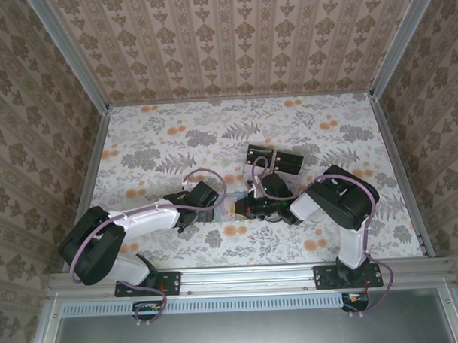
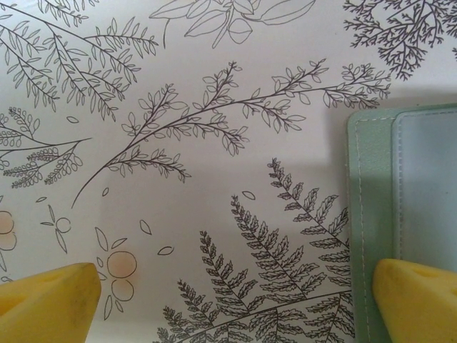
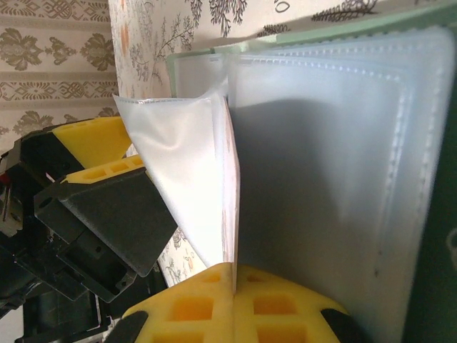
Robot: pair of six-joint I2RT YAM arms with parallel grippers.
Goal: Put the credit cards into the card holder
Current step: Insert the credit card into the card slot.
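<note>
Item: credit card (image 3: 229, 186). One pale pink card, seen edge-on, standing upright among the clear sleeves (image 3: 335, 143) of the card holder. I cannot tell whether its far end sits inside a pocket.

Item: card holder (image 1: 227, 211). Sage-green wallet, lying open on the flower-printed table (image 1: 175, 143), near the middle, between my two grippers.

Item: my right gripper (image 3: 234, 275). It is at the holder's right side, with its yellow pads pressed together on the near edge of the credit card.

Item: my left gripper (image 2: 228, 307). It is at the holder's left side, jaws spread wide and holding nothing. One yellow fingertip (image 2: 418, 300) is over the holder's stitched green edge and the other is over bare table. I cannot tell whether either touches.

Item: stand (image 1: 276, 161). It carries black blocks and sits just beyond the holder, to the far right.
</note>
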